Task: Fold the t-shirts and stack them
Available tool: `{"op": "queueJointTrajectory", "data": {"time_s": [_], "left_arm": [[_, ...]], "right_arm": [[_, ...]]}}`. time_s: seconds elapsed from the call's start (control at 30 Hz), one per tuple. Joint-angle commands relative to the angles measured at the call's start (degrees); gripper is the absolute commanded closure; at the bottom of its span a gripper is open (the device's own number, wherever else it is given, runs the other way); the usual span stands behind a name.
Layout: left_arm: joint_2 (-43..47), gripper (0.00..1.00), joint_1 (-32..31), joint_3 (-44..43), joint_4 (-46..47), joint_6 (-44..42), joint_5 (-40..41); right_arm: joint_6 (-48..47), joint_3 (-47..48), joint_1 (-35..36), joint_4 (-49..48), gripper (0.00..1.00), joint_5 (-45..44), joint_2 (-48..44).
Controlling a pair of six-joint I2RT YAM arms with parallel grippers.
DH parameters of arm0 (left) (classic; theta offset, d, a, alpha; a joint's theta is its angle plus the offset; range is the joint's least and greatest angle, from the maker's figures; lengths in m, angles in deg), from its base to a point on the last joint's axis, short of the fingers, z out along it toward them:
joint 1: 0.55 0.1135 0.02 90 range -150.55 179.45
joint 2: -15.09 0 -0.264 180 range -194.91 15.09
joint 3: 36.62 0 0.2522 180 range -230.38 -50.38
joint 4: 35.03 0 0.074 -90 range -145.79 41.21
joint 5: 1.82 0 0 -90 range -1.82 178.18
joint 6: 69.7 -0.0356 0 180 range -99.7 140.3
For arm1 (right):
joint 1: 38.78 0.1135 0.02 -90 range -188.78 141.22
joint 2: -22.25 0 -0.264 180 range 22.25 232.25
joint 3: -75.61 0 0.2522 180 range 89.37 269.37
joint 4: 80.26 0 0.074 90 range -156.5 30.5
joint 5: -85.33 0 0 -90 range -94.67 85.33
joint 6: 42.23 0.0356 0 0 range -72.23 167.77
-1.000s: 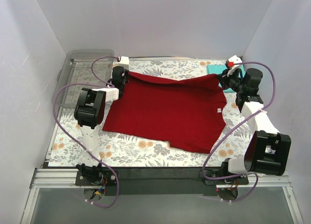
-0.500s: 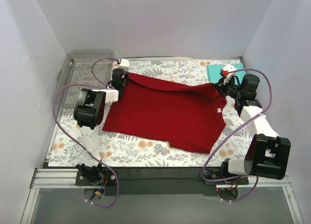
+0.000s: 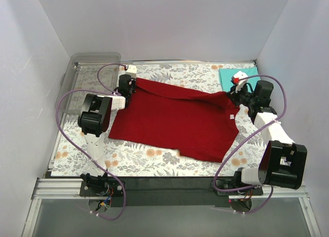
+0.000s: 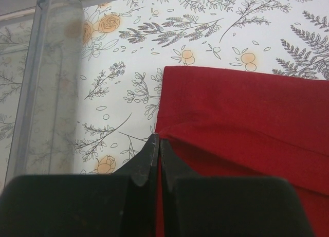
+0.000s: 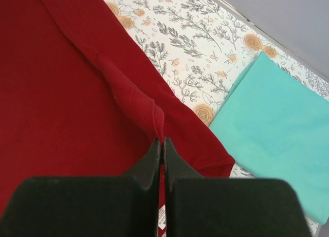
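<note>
— Step in hand?
— Most likely the first fold of the red t-shirt [image 3: 175, 121]. Spread just beside the clear bin [image 3: 69, 77] on the floral table cover [image 3: 149, 162], with a fold just in from the far edge pinched at both ends and lifted into a low ridge.
— Grippers?
— Left gripper [image 4: 157, 140] clamped tight on the shirt's side edge near the bin, a little in from the far corner. Right gripper [image 5: 160, 140] clamped tight on a bunched fold at the corner farthest from the bin.
— And the teal t-shirt [image 5: 272, 113]?
— Lying flat and seemingly folded, well apart from the bin, just past the right gripper's pinch.
— Next move?
— Probably laying the pinched cloth down and letting go, the left gripper first. Calls for a steady lowering, so the cloth lands flat. Some risk of slack cloth sagging between the two pinches.
— Anything hard to make out?
— Number of layers in each pinch: hidden under the closed jaws. Collar and sleeves: not clearly identifiable. Teal t-shirt: cut off at the wrist view's edge, partly covered by the arm from above. Small white tag [image 3: 232, 116]: too small to read.
</note>
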Motion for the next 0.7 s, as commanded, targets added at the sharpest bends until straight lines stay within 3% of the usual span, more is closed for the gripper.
{"op": "queueJointTrajectory", "data": {"time_s": [0.0, 0.67], "left_arm": [[4.2, 1.00, 0.2, 0.1, 0.5, -0.6, 1.2], [4.1, 1.00, 0.2, 0.3, 0.5, -1.2, 1.4]], "right_arm": [[-2.1, -0.2, -0.6, 0.6, 0.99, 1.0, -0.1], [-4.2, -0.4, -1.3, 3.2, 0.99, 2.7, -0.1]]}}
